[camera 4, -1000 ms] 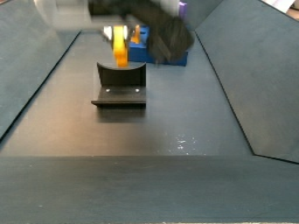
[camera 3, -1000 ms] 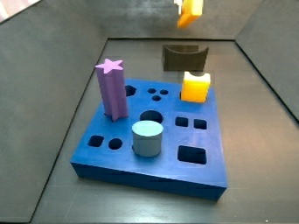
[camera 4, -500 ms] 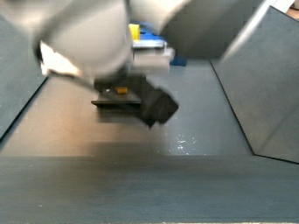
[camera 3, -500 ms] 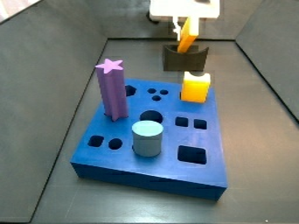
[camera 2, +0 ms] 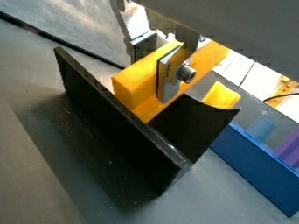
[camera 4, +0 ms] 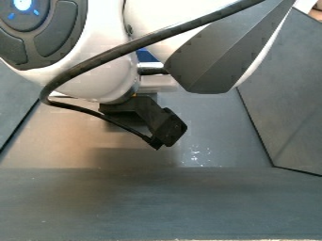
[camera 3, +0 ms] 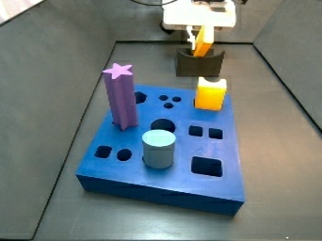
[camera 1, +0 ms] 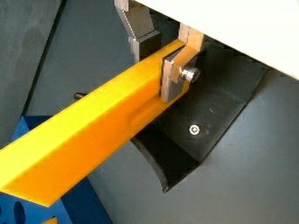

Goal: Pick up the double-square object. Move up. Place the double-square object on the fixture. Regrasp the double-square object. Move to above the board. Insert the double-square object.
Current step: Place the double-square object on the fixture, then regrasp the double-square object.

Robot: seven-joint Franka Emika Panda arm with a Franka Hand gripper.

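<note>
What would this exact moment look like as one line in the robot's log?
step: place on fixture | pincer: shut on double-square object, over fixture | board: slot not yet filled

The dark grey floor (camera 3: 270,160) carries two things. The blue board (camera 3: 126,174) lies flat on it in the near part; the dark fixture (camera 3: 199,64) stands beyond the board's far edge — just apart from it. The tool (camera 3: 199,36) sits right over the fixture, clamped on the double-square object (camera 3: 201,41). In a side view the arm's body hides most of the floor (camera 4: 151,202).
</note>
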